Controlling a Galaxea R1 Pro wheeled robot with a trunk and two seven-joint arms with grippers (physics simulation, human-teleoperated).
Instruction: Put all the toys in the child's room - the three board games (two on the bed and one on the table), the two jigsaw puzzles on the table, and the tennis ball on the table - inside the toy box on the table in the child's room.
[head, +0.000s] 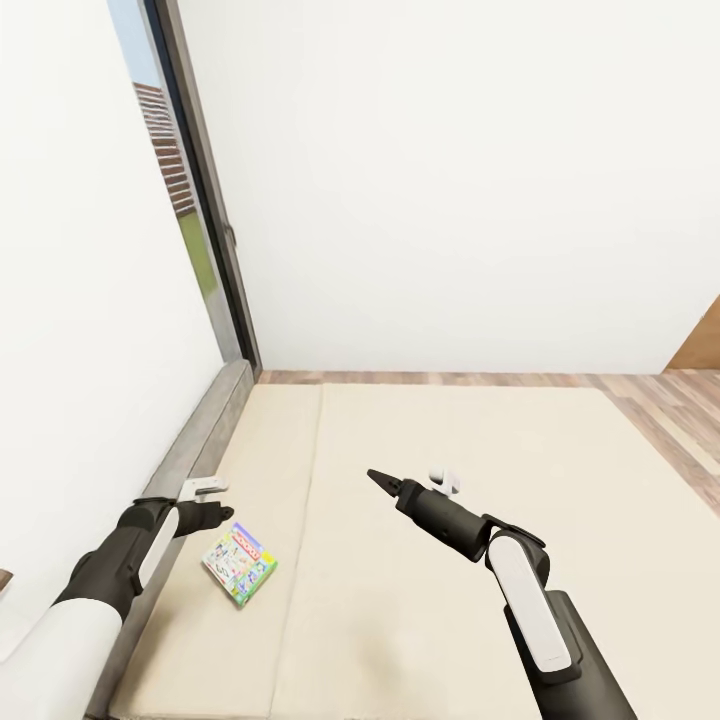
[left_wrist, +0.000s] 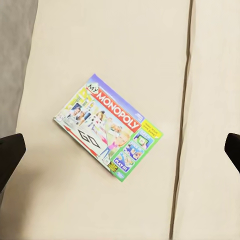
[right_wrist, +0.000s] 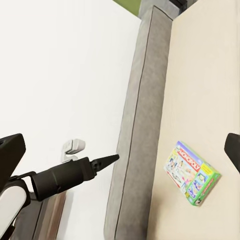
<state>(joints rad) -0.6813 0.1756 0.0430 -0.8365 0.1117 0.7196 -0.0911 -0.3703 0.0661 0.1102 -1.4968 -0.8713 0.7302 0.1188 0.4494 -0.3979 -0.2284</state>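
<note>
I saw one board game, the Monopoly box (head: 240, 565), lying flat on the bed (head: 480, 560) near its left edge, beside the dark grey frame (head: 190, 455) and just left of the mattress seam. Its long axis ran diagonally to that edge, printed face up. My left gripper (head: 205, 500) hung above the mattress close to the box, not touching it, fingers spread wide and empty in the left wrist view. My right gripper (head: 380, 480) hovered over the middle of the bed, well apart from the box, also spread and empty.
</note>
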